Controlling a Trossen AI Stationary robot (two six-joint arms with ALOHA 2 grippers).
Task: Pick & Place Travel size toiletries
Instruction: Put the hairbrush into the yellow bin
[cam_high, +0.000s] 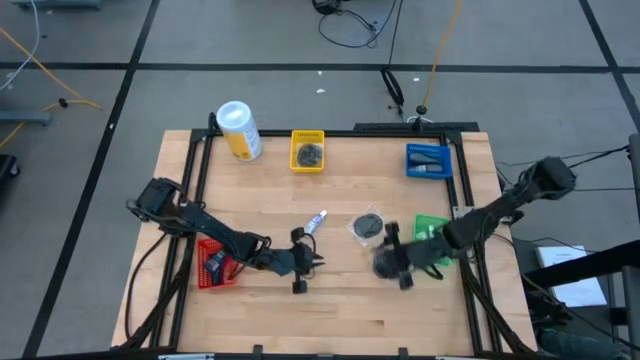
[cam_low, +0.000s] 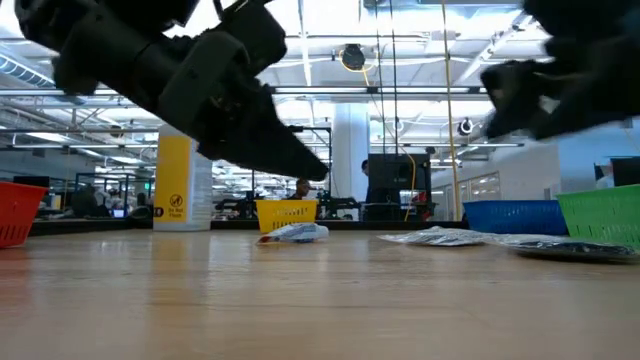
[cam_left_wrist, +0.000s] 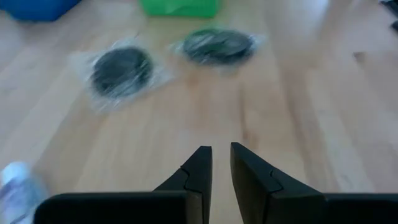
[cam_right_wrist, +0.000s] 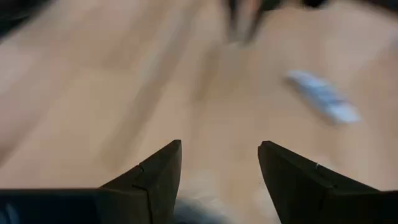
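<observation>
Two dark grey discs in clear wrappers lie flat on the table: one (cam_high: 368, 226) (cam_left_wrist: 121, 70) in the middle, the other (cam_left_wrist: 217, 45) (cam_low: 575, 250) in front of the green tray, mostly hidden under my right gripper in the high view. A slim white tube (cam_high: 315, 222) (cam_right_wrist: 323, 96) lies left of them. My right gripper (cam_high: 386, 262) (cam_right_wrist: 219, 149) hovers open above the second disc, clear of it. My left gripper (cam_high: 316, 262) (cam_left_wrist: 221, 152) hangs over bare wood just near of the tube, its fingers almost together with nothing between them.
Red tray (cam_high: 215, 265) holding small items sits at the left, under my left arm. Yellow tray (cam_high: 307, 150) and blue tray (cam_high: 428, 160) stand along the far edge, green tray (cam_high: 432, 232) at the right. A tall yellow canister (cam_high: 238, 130) stands far left.
</observation>
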